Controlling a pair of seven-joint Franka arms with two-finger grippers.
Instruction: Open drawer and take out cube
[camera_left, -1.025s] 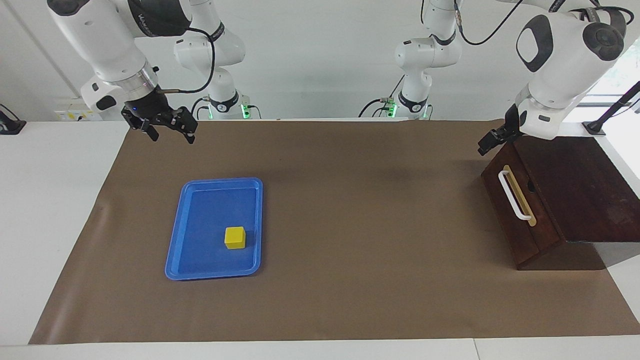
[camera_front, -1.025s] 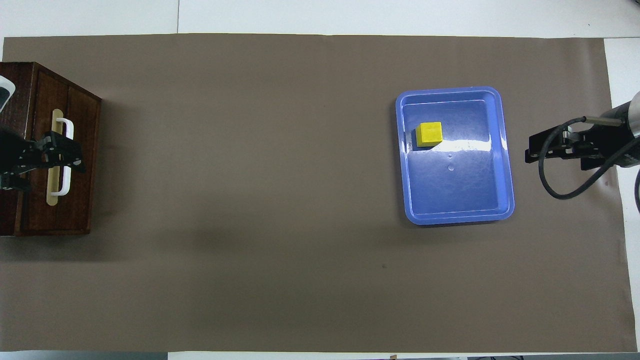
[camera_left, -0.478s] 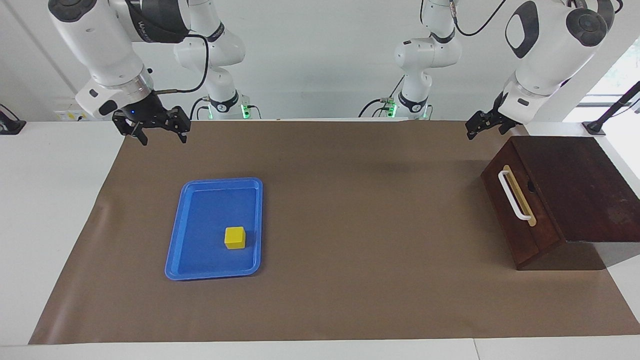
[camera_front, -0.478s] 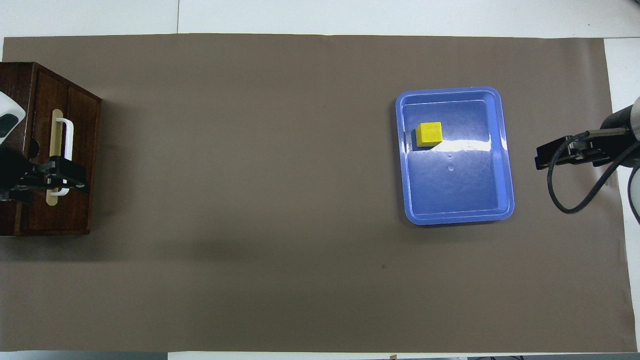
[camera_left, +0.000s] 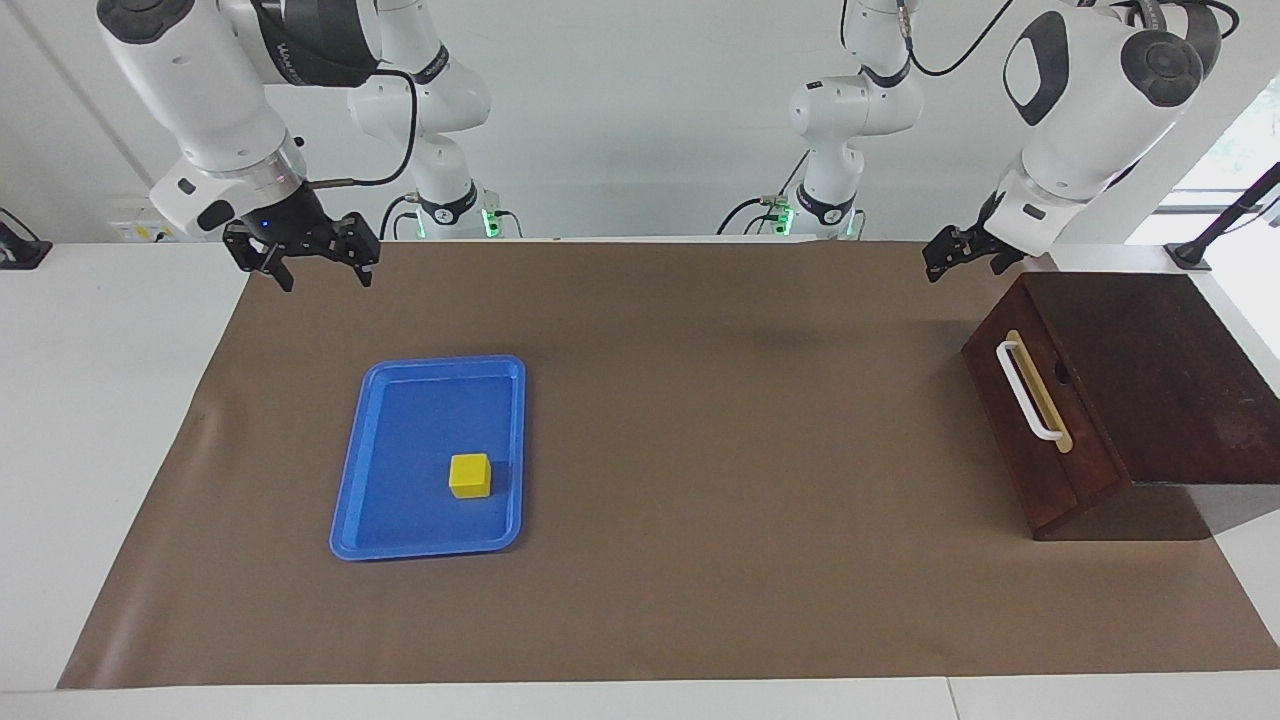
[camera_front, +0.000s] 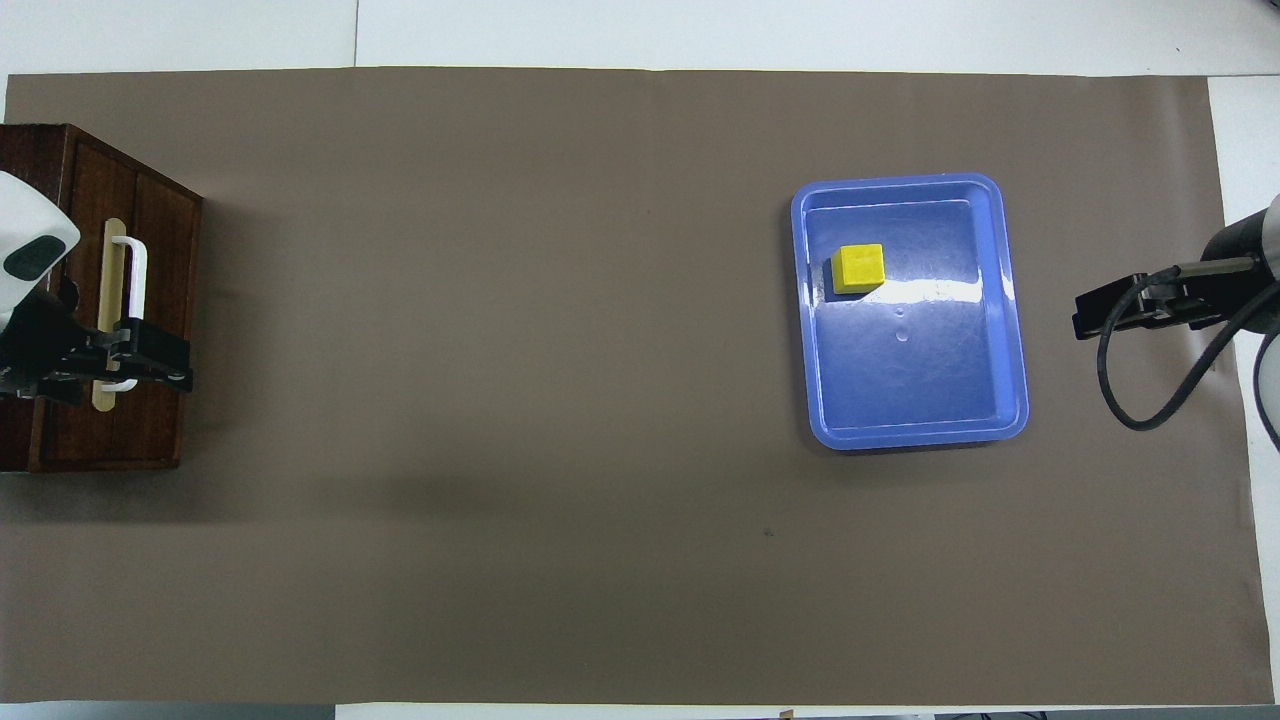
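The dark wooden drawer (camera_left: 1065, 470) stands shut at the left arm's end of the table, its white bar handle (camera_left: 1030, 392) free. In the overhead view the drawer (camera_front: 160, 250) is partly covered by my left gripper (camera_front: 150, 365). From the facing view, the left gripper (camera_left: 962, 258) hangs open in the air above the cabinet's corner, touching nothing. The yellow cube (camera_left: 470, 475) (camera_front: 859, 268) sits in the blue tray (camera_left: 345, 500) (camera_front: 1012, 330). My right gripper (camera_left: 325, 272) (camera_front: 1085, 312) hangs open and empty over the mat's edge, apart from the tray.
A brown mat (camera_left: 700, 450) covers the table between the tray and the drawer cabinet. The cabinet's dark top (camera_left: 1160, 370) lies level at the left arm's end. White table margin surrounds the mat.
My left gripper has shifted a little, staying at the same height. The right gripper stayed nearly in place. Cube, tray and drawer have not moved.
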